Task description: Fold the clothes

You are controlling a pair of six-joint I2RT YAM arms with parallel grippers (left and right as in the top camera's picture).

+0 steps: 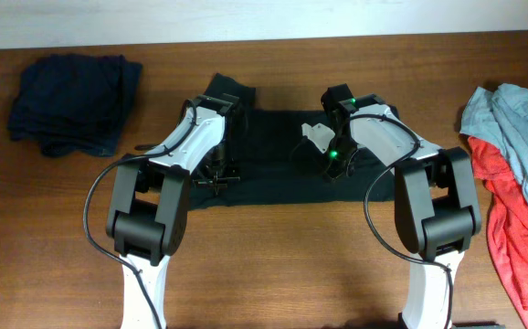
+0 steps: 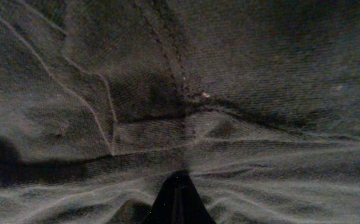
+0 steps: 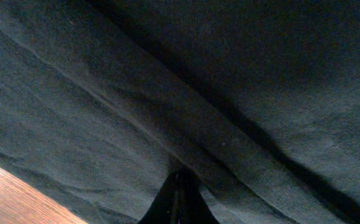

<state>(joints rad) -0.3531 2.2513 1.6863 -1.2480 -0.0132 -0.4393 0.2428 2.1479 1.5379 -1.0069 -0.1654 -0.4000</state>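
- Trousers lie mid-bench (image 1: 282, 265).
- Folded pile (image 1: 74, 102) sits far left, further back.
- Heap (image 1: 515, 174) lies at right edge.
- Left claw (image 1: 216, 175) and right claw (image 1: 331, 167) sit on trousers.

Overhead: straight down on table (image 1: 282, 260), whole scene. Wrist views: very close, facing trousers (image 1: 273, 146), also in overhead.

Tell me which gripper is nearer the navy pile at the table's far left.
Left. The left gripper is down on the black trousers' left part, the side toward the navy pile; the right gripper is on the trousers' right part, farther away.
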